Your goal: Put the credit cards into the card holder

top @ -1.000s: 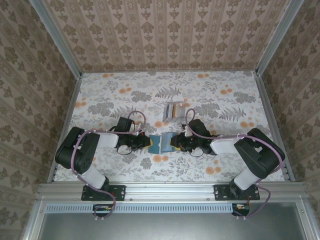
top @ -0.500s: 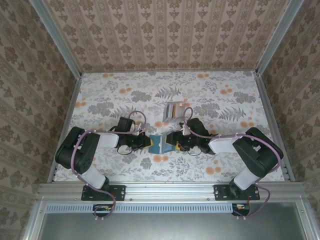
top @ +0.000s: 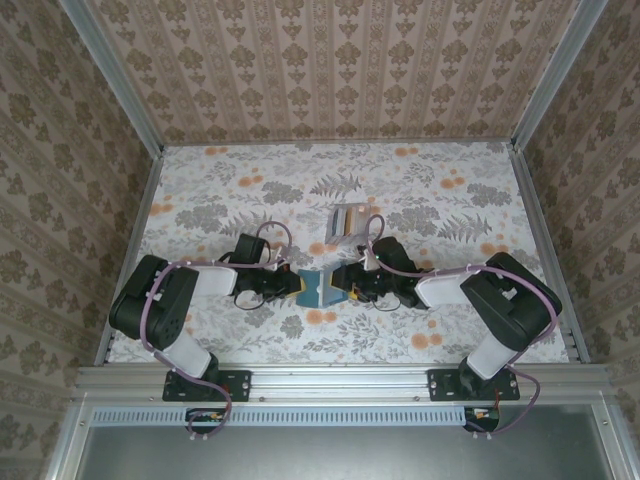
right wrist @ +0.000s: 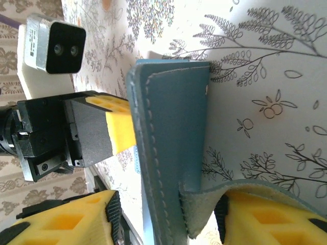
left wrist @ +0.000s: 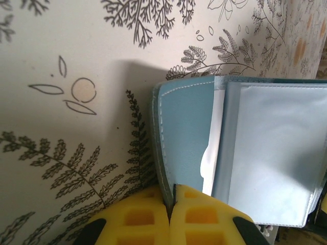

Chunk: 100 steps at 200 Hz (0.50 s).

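A dark teal wallet (top: 320, 287) stands open between both grippers near the table's front middle. My left gripper (left wrist: 172, 189) is shut on the edge of the wallet's teal flap (left wrist: 186, 127), and clear sleeves (left wrist: 271, 153) spread to the right of it. My right gripper (right wrist: 168, 214) is open and straddles the wallet (right wrist: 173, 127) from the other side, with a loose flap (right wrist: 214, 199) resting against its right finger. The clear card holder (top: 348, 222) stands just behind the wallet. A yellow-orange strip shows in the holder, too small to name as a credit card.
The floral tabletop (top: 250, 190) is walled by metal rails at the left (top: 130, 250) and right (top: 545, 250). The left wrist's camera housing (right wrist: 56, 48) and yellow pad (right wrist: 120, 130) sit close to the left of the wallet.
The right gripper has slid left onto the wallet and its jaws have widened. The wallet looks more folded up. The left gripper has kept its hold and place.
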Available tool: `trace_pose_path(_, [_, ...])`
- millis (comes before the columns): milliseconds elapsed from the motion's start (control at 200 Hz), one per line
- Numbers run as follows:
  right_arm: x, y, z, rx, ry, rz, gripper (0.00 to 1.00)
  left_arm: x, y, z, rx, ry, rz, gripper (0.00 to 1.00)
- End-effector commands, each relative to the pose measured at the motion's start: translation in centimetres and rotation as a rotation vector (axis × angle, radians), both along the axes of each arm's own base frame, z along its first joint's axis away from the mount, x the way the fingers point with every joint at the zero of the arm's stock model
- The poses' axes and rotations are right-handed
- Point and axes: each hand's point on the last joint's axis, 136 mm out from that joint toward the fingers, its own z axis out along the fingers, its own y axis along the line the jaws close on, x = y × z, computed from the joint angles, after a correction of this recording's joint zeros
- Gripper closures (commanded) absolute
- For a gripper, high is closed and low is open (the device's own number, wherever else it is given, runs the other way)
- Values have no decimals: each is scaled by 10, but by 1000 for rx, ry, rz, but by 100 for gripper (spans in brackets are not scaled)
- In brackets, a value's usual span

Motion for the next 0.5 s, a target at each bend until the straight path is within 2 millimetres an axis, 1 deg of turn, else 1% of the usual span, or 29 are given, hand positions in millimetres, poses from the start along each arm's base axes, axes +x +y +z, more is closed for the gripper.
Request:
trace_pose_path(0, [7,-3,19,23,-82,-44,46,-10,5,-5,23,10,-6,100])
trace_pose_path(85, [6,-6,20,4,-95,-42,49,-10,6,-7,29,6,-7,100])
trace_pose_path(170, [4,-8,16,-12,-88,-44,55,-9,4,-5,19,11,-10,100])
trace_pose_path(220, [4,-7,17,-1,-87,-43,59,-9,4,-3,14,10,-8,100])
trace_pose_path(300, [3,-5,16,-2,-83,-30,62,-8,3,-1,13,1,-10,100])
trace_pose_path(390, [4,-4,13,-13,-79,-25,59,-7,2,1,15,-2,-19,100])
trace_pose_path(495, [2,2,13,-6,-71,-2,48,-5,2,4,10,-10,-11,100])
